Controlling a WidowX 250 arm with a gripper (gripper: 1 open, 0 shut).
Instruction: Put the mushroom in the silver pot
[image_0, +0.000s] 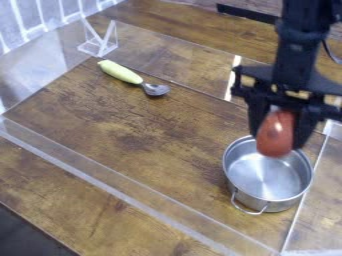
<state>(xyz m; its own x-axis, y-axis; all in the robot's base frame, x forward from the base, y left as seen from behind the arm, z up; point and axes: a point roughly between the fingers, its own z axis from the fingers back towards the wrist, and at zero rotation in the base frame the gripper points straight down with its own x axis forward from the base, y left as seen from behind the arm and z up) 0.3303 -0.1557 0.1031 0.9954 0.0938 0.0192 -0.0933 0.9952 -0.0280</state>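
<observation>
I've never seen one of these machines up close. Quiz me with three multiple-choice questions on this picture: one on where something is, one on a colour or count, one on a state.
1. Where is the mushroom?
A. Lying on the table beside the spoon
B. Held in the air over the silver pot
C. Lying at the bottom of the silver pot

2. What colour is the spoon's handle?
A. Yellow-green
B. Blue
C. Black

3. What is the silver pot's state?
A. Tipped on its side
B. Covered by a lid
C. Upright and empty

Answers:
1 B: the gripper holds the mushroom above the silver pot, clear of the table.
2 A: the spoon at the back left has a yellow-green handle.
3 C: the pot stands open, and only bare steel shows inside.
</observation>
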